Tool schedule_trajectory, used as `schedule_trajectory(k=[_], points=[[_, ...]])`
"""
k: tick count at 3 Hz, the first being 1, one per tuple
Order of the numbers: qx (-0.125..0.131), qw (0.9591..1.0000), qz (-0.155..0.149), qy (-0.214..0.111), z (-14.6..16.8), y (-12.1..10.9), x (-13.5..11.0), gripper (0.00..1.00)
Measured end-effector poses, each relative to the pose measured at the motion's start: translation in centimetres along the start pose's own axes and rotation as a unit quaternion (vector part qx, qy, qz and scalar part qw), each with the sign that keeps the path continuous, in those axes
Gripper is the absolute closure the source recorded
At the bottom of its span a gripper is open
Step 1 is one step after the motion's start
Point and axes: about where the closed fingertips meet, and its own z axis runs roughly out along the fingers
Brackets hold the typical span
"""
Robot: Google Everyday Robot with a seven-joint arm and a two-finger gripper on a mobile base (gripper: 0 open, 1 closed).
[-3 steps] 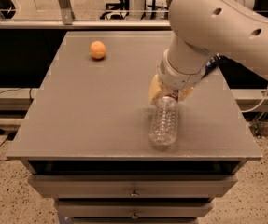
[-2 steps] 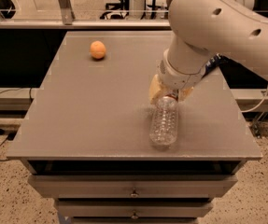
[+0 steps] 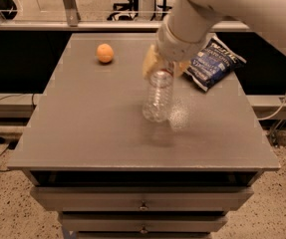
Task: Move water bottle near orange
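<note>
The water bottle [image 3: 158,97] is clear and ribbed. It is held nearly level, just above the middle of the grey table [image 3: 82,133]. My gripper [image 3: 165,67], with yellowish fingers [image 3: 151,61], is shut on the bottle's neck, and the cap is hidden between them. The white arm comes in from the upper right. The orange [image 3: 104,53] sits on the table at the back left, well apart from the bottle, up and to its left.
A dark blue chip bag [image 3: 214,63] lies at the back right of the table, just right of the gripper. The table has drawers [image 3: 142,203] below its front edge. Cables lie on the floor at the left.
The bottle, which lay on the table at front right, is now lifted and carried left and back toward the orange. The arm moved with it, uncovering the chip bag.
</note>
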Motion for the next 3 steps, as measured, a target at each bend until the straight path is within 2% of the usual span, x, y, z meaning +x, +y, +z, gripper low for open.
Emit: schedule_trajectory(k=[1, 2, 3], points=[[-0.030, 0.9989, -0.008, -0.036, -1.8, 2.6, -5.7, 1.00], [-0.065, 0.9947, -0.008, -0.080, -3.5, 5.3, -11.7, 1.00], [-0.093, 0.9912, 0.005, -0.095, -3.0, 6.4, -14.8, 1.00]])
